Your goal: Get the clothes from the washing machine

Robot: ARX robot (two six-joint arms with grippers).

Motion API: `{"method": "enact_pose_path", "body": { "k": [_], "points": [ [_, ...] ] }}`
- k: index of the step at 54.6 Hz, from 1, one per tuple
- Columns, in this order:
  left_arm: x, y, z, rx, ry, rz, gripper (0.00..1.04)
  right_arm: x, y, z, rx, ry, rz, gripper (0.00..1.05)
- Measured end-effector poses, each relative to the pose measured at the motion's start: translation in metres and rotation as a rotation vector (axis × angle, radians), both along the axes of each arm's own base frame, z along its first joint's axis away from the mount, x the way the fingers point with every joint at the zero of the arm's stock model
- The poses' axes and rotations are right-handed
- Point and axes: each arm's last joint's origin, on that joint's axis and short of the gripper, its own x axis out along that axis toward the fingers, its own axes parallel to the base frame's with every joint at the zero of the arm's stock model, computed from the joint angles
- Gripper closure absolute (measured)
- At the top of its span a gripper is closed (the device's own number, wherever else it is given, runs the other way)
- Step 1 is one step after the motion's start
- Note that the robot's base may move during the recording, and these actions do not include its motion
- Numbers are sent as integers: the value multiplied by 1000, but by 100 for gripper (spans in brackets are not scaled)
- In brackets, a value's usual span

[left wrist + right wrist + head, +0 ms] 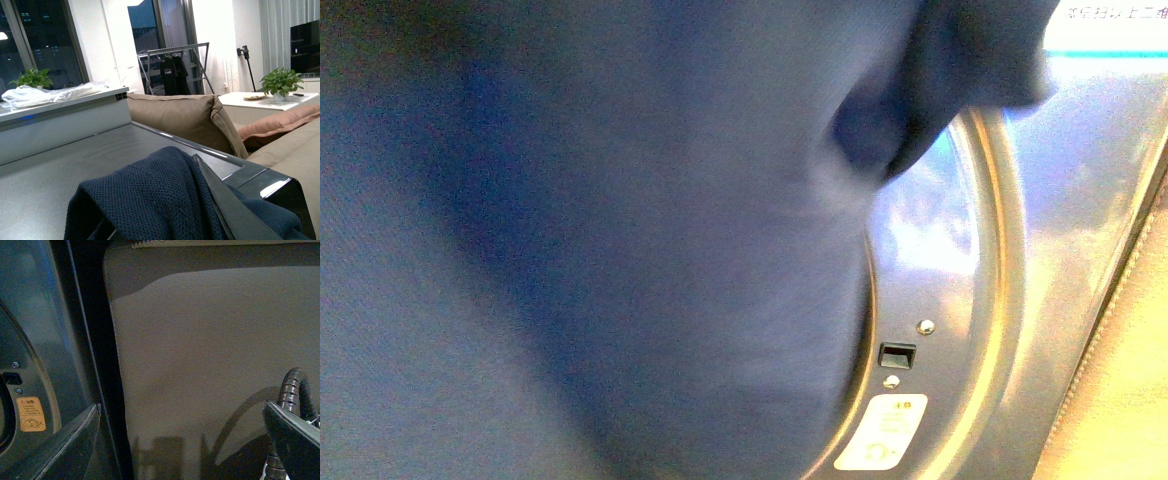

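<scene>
Well, the dark navy ribbed fabric garment (620,250) hangs near, in front of the grey metallic front-loading washing machine (1010,300), hiding the left of its round opening. The left pincer (202,175) is closed on bunched folds; the right pincer (181,410) gapes wide, empty.
</scene>
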Motion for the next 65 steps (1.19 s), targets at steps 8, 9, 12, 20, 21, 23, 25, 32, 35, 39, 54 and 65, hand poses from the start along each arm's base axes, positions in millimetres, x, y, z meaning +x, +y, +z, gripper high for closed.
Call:
{"method": "enact_pose_path", "body": {
  "k": [8, 9, 12, 20, 21, 23, 25, 32, 35, 39, 54, 65],
  "points": [
    [7, -5, 24, -8, 0, -5, 91, 0, 0, 0, 0, 0, 0, 8],
    [8, -6, 27, -11, -3, -5, 91, 0, 0, 0, 0, 0, 0, 8],
    [8, -6, 34, -18, -9, -1, 91, 0, 0, 0, 0, 0, 0, 8],
    [5, -6, 48, -33, -23, -6, 91, 0, 0, 0, 0, 0, 0, 8],
    [4, -6, 50, -36, -26, -7, 91, 0, 0, 0, 0, 0, 0, 8],
    [2, -5, 52, -42, -29, -12, 91, 0, 0, 0, 0, 0, 0, 8],
    [1, -5, 54, -45, -31, -17, 91, 0, 0, 0, 0, 0, 0, 8],
    [-2, -5, 55, -54, -29, -28, 91, 0, 0, 0, 0, 0, 0, 8],
    [-2, -5, 55, -55, -29, -32, 91, 0, 0, 0, 0, 0, 0, 8],
    [-3, -5, 55, -56, -28, -34, 91, 0, 0, 0, 0, 0, 0, 8],
    [-3, -5, 55, -59, -26, -36, 91, 0, 0, 0, 0, 0, 0, 8],
    [-3, -6, 55, -58, -26, -37, 91, 5, -8, 21, 251, -125, 315, 8]
  ]
}}
